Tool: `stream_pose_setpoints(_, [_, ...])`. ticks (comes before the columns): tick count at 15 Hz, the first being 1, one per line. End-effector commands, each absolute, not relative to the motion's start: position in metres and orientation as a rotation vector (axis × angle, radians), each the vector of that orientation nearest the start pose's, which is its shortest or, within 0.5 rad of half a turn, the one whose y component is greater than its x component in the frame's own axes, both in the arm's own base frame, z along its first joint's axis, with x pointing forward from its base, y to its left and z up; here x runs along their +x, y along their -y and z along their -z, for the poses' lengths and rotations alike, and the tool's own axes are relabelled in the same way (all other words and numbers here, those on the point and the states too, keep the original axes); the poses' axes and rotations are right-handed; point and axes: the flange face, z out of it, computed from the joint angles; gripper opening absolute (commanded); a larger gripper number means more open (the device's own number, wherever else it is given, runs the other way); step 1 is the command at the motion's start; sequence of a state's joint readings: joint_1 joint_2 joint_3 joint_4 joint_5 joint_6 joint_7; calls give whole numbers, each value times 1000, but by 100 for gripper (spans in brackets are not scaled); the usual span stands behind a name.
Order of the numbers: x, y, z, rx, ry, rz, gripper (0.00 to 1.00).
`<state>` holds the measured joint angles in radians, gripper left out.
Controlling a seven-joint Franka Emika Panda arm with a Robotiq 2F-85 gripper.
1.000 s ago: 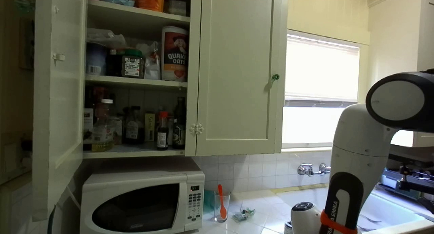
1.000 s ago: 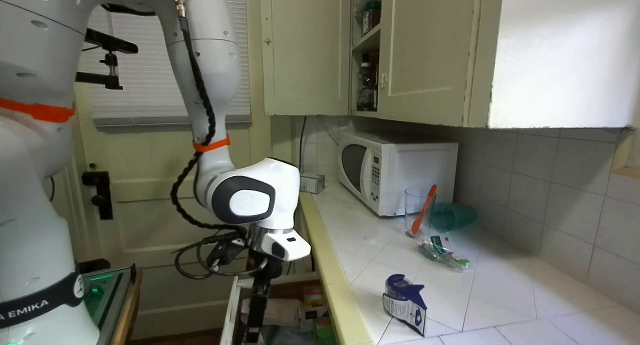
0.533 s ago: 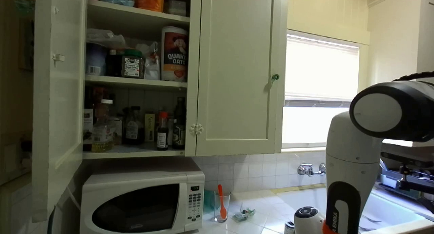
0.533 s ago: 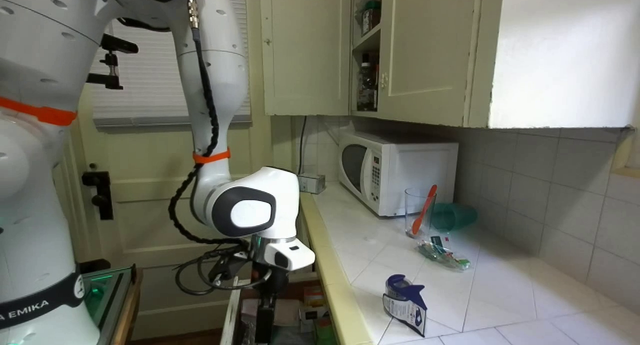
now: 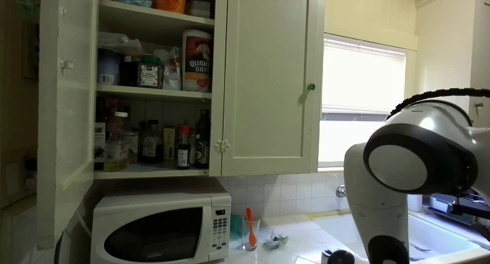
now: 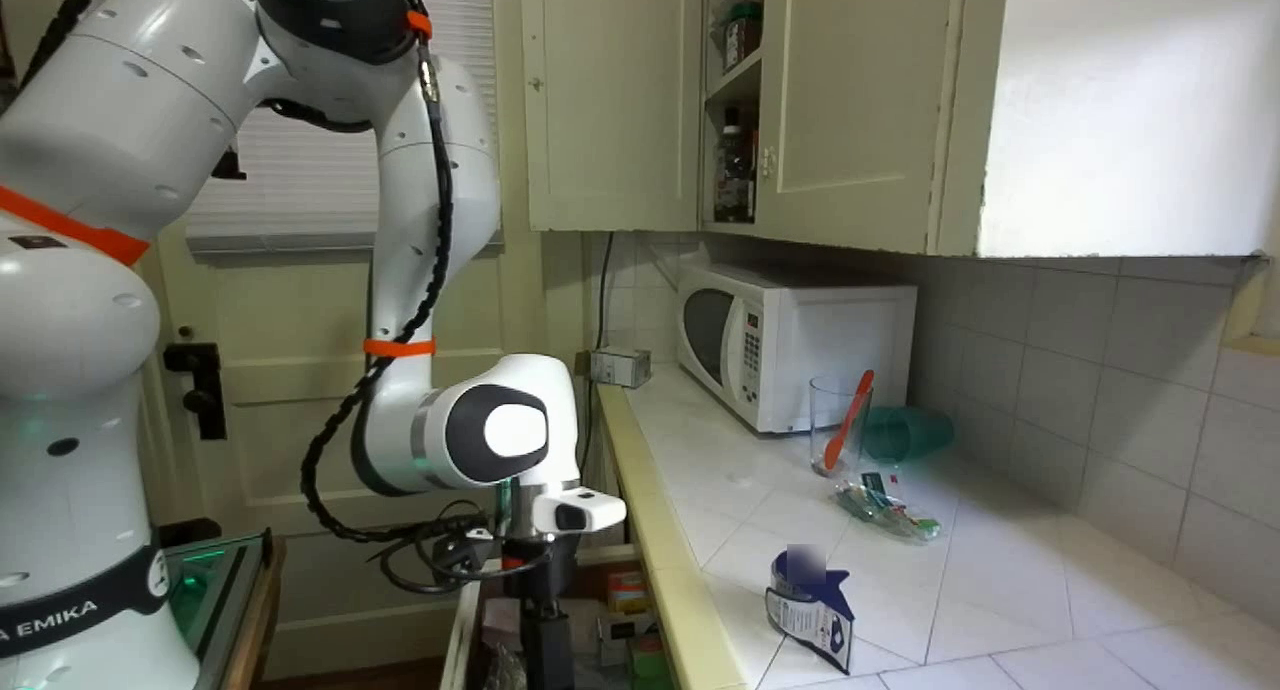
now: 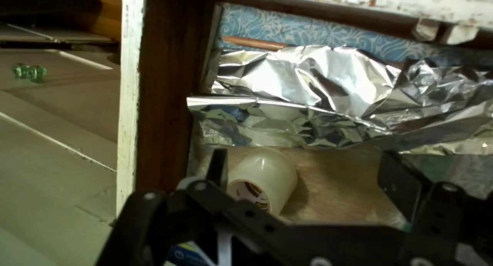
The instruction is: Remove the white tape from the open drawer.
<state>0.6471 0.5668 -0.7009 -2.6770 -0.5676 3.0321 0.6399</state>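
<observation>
We find the fingers [image 7: 402, 183] wide apart, with nothing held. The tape [image 7: 271, 177] lies on its side in the drawer [image 7: 129, 104], seen in the wrist view between the fingers and much nearer the one by the drawer wall; whether it sits level with them or below, we cannot tell. Foil [image 7: 308, 77] lies just beyond. We judge the tape light, stiff and not fragile, its surface smooth and apt to roll if touched on one side only. We advise centring over it, then gripping across the curved sides at mid-length, clear of the foil.
</observation>
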Motion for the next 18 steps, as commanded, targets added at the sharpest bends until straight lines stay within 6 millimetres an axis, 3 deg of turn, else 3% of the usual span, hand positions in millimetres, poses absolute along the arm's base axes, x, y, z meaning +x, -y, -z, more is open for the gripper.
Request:
stream_pose_setpoints(1, [367,34,-82,-3560,-87,-107,100])
stream_pose_setpoints(4, [367,36,-83,-3560,-96,-107,100])
stream_pose_setpoints(7, [383,33,-80,-3621,175,4,100])
stream_pose_setpoints(10, [386,21,-69,-3615,318,55,100])
stream_pose_setpoints(14, [374,9,-46,-3610,294,55,100])
stream_pose_setpoints(18, [366,10,-30,-3582,315,129,100])
